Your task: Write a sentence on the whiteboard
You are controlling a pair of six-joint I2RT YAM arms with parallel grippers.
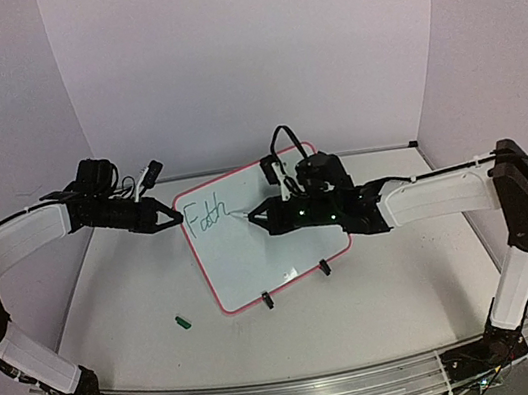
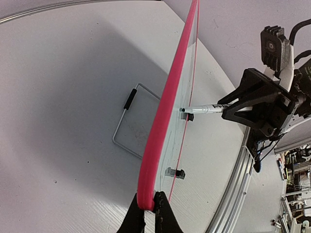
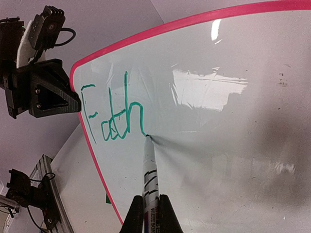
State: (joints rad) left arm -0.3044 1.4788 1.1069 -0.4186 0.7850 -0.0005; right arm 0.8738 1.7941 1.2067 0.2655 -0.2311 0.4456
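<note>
Pinched tight in the right gripper (image 3: 151,200), the pen (image 3: 149,167) touches the whiteboard (image 3: 233,160) just after the last letter of the sentence (image 3: 111,115), which is only one word, like "Faith", in the board's top left corner. At the board's left edge the left gripper (image 2: 150,200) squeezes the pink rim (image 2: 160,121) and holds the board up on the table (image 1: 410,284). Rest of the board is bare, but I think most of the writing is done

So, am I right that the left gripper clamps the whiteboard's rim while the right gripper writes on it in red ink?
Not quite: the writing is green, not red, as the right wrist view shows. The left gripper does clamp the whiteboard by its rim, and the right gripper holds the marker on it.
</note>
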